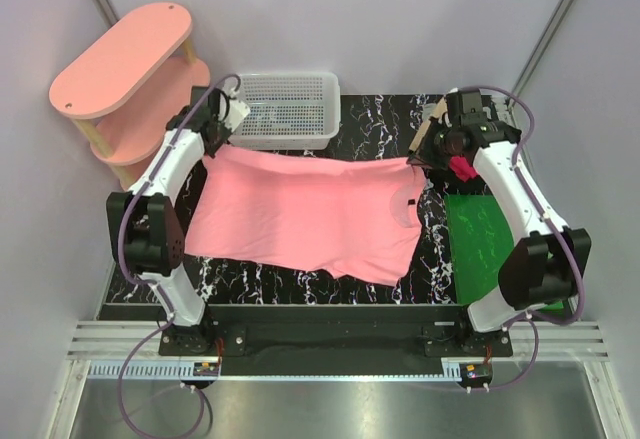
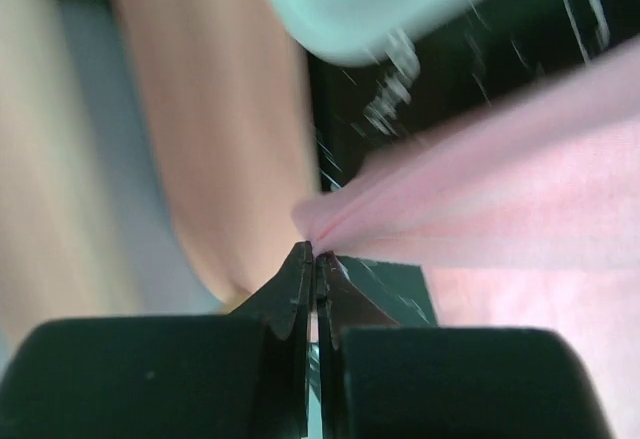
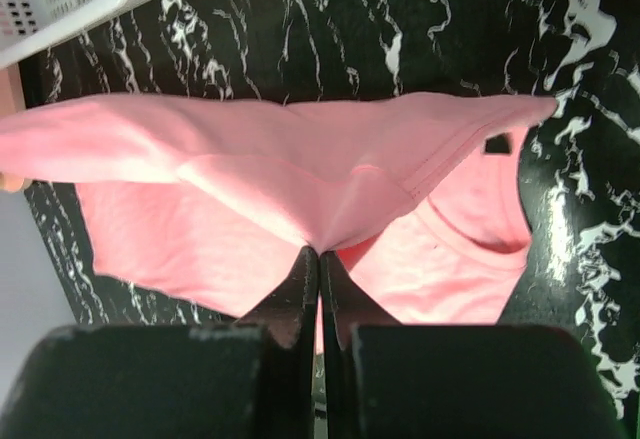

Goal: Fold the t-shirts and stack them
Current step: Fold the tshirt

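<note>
Two grippers hold one salmon-pink t-shirt (image 1: pixel 310 214) off the desk (image 1: pixel 385 129). My left gripper (image 2: pixel 312 255) is clamped shut on the cloth's far-left corner. My right gripper (image 3: pixel 318 255) is clamped shut on a pinch beside the neckline, at the far right. The raised edge stretches along the desk's far edge, just in front of the white mesh basket (image 1: pixel 300 137), and the rest drapes toward the near edge. I judge the first fold is under way. Next, both arms should carry the held edge level toward the near edge and lay it down without bunching.
</note>
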Action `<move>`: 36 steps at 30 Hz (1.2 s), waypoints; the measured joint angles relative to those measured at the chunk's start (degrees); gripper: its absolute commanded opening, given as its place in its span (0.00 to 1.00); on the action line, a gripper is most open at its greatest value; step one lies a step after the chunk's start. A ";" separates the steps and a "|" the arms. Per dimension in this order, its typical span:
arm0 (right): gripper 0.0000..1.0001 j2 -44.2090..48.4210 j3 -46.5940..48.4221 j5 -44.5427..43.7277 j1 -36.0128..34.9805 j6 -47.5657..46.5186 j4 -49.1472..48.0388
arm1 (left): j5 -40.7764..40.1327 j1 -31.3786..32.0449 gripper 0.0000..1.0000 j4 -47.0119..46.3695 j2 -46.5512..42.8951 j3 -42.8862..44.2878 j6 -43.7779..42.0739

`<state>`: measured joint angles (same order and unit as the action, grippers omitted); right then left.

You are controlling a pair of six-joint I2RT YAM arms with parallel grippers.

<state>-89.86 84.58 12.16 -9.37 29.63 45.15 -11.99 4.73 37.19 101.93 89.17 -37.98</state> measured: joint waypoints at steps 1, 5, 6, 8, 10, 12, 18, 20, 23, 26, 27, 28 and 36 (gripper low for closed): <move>0.00 1.18 -1.16 0.68 0.00 0.15 -0.13 | 0.02 0.00 0.00 -0.13 -0.79 -2.71 0.04; 0.00 6.05 -6.03 4.11 0.00 0.81 -0.55 | 0.02 0.00 0.00 -0.94 -2.80 -13.75 -0.02; 0.00 7.13 -7.34 5.22 0.00 0.96 -0.72 | 0.02 0.00 0.00 -1.05 -2.89 -16.17 -0.02; 0.00 8.87 -9.99 7.06 0.00 1.31 -0.92 | 0.11 0.00 0.00 -1.29 -2.91 -20.00 -0.02; 0.00 10.14 -12.76 7.96 0.00 1.46 -0.87 | 0.15 0.00 0.00 -1.46 -2.93 -22.10 -0.02; 0.02 10.29 -14.43 8.04 0.00 1.51 -0.79 | 0.17 0.00 0.00 -1.99 -2.95 -22.67 0.00; 0.64 7.80 -16.41 7.89 0.00 1.66 -1.46 | 0.13 0.00 0.21 -4.79 -2.95 -22.64 0.11; 0.73 5.60 -16.61 7.23 0.00 1.79 -2.45 | 0.04 0.00 0.29 -5.11 -2.86 -22.64 0.15; 0.83 2.78 -17.53 5.31 0.00 1.53 -3.28 | -0.37 -0.02 0.50 -5.97 -2.82 -22.77 0.02; 0.85 1.84 -18.10 2.56 -0.02 1.40 -3.19 | -1.22 -0.02 0.78 -8.07 -2.82 -24.04 -0.44; 0.86 1.99 -18.10 1.27 -0.15 1.29 -3.28 | -1.68 -0.02 0.85 -8.55 -2.82 -24.76 -0.35; 0.85 2.27 -18.10 0.28 -0.22 1.20 -3.30 | -1.99 -0.02 0.89 -8.66 -2.82 -25.24 -0.55; 0.74 10.19 -18.10 -5.55 -7.61 -0.02 -2.05 | -2.23 2.29 0.95 -7.91 -11.52 -29.09 2.40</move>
<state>-79.68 66.48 6.61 -16.97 29.61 43.09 -14.22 7.03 29.28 90.41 60.07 -35.57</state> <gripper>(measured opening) 0.764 0.938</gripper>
